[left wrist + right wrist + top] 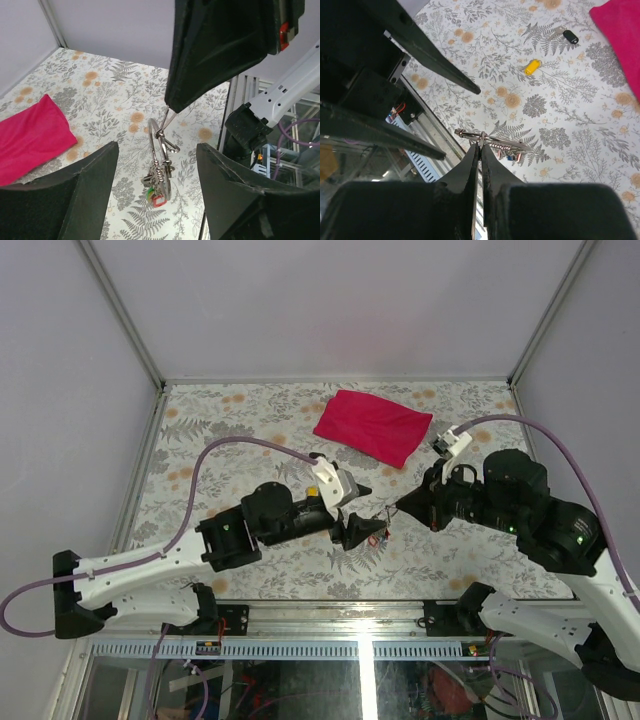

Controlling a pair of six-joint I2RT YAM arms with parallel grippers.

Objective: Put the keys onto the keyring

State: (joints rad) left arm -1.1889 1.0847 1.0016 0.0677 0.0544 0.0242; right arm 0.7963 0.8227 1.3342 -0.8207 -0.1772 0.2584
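Observation:
The silver keyring (pixel 156 150) hangs in the air with a bunch of small keys at its low end, one red-headed (pixel 159 201). My right gripper (pixel 481 143) is shut on the ring's wire (pixel 510 145) and holds it above the table near the front edge. My left gripper (pixel 156 146) is open, one finger on each side of the ring and not touching it. A loose yellow key (pixel 532 66) lies on the table beyond. In the top view the ring (pixel 378 533) hangs between the left gripper (pixel 362 512) and the right gripper (pixel 398 507).
A black-headed key (pixel 569 36) lies past the yellow one. A magenta cloth (pixel 373 426) lies at the back middle of the floral table (pixel 230 430). The table's metal front rail (pixel 330 608) runs just below the grippers. Walls close in the left, right and back.

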